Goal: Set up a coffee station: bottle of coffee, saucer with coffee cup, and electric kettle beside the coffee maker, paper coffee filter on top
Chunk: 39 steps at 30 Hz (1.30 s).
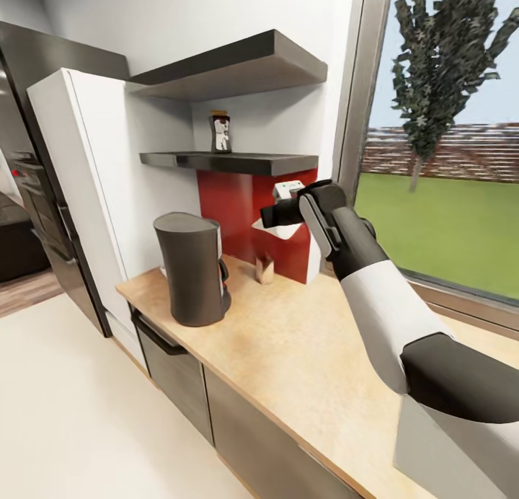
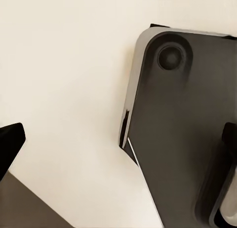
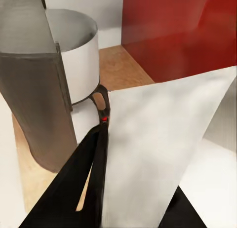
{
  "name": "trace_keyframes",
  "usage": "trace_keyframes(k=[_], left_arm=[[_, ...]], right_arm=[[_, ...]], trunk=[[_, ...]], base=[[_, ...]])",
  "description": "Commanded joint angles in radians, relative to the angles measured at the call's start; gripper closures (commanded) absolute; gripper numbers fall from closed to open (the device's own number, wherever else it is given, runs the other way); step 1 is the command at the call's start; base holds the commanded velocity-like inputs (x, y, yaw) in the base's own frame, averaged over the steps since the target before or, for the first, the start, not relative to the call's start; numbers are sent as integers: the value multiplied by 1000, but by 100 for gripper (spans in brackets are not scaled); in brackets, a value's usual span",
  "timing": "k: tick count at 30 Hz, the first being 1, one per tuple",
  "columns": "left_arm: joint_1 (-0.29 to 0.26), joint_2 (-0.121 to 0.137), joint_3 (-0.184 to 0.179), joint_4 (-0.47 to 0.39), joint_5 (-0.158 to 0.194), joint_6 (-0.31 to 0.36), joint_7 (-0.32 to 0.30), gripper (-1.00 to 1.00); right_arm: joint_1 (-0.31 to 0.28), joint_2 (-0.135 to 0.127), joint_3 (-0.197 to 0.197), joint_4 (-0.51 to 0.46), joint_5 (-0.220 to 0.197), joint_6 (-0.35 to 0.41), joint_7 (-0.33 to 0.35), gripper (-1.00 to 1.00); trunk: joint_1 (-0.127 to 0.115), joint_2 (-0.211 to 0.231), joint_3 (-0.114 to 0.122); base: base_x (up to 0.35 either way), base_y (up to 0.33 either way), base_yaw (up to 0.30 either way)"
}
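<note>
1. Fingers of right gripper pinched narrow on a white paper filter, held in the air above the table, in front of the red backsplash.
2. Seen from the head: filter at about 3 o'clock from the coffee maker, higher than its top and well apart from it.
3. Left fingers: wide apart; one dark tip at each side edge of the left wrist view, over pale floor and a dark grey part, probably the robot's own base.
4. Coffee maker upright near the table's left end, as the task wants: judged done.
5. Coffee bottle on the lower shelf, at roughly 12 o'clock above the coffee maker: not yet moved.
6. Small brown object on the table at the backsplash foot; too small to identify.
7. No saucer, cup or kettle made out.
8. Judged progress: early, filter step in hand. Left to do: carry filter toward 9 o'clock and set it on the coffee maker's top, then bottle, saucer, cup, kettle.
</note>
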Motion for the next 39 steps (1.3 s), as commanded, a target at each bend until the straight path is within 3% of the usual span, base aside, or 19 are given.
trace_keyframes(k=[1, 6, 7, 10, 39], left_arm=[[1, 0, 3, -1, 6, -1, -1, -100], [1, -1, 3, -1, 6, -1, -1, -100], [1, -1, 3, -1, 6, -1, -1, -100], [1, -1, 3, -1, 6, -1, -1, -100], [0, 0, 4, -1, 6, -1, -1, -100]], right_arm=[[-1, 0, 1, -7, -17, 4, -13, 100], [-1, 0, 0, -21, -96, 4, -12, 100], [0, 0, 1, -21, -133, 5, -12, 100], [0, 0, 1, -21, -152, 5, -12, 100], [6, 0, 2, -10, -162, 5, -9, 100]], trunk=[[1, -1, -1], [1, -1, -1], [1, -1, -1], [1, -1, -1], [1, -1, -1]], base=[[230, 163, 0], [86, 61, 0], [15, 10, 0], [7, 5, 0], [128, 93, 0]])
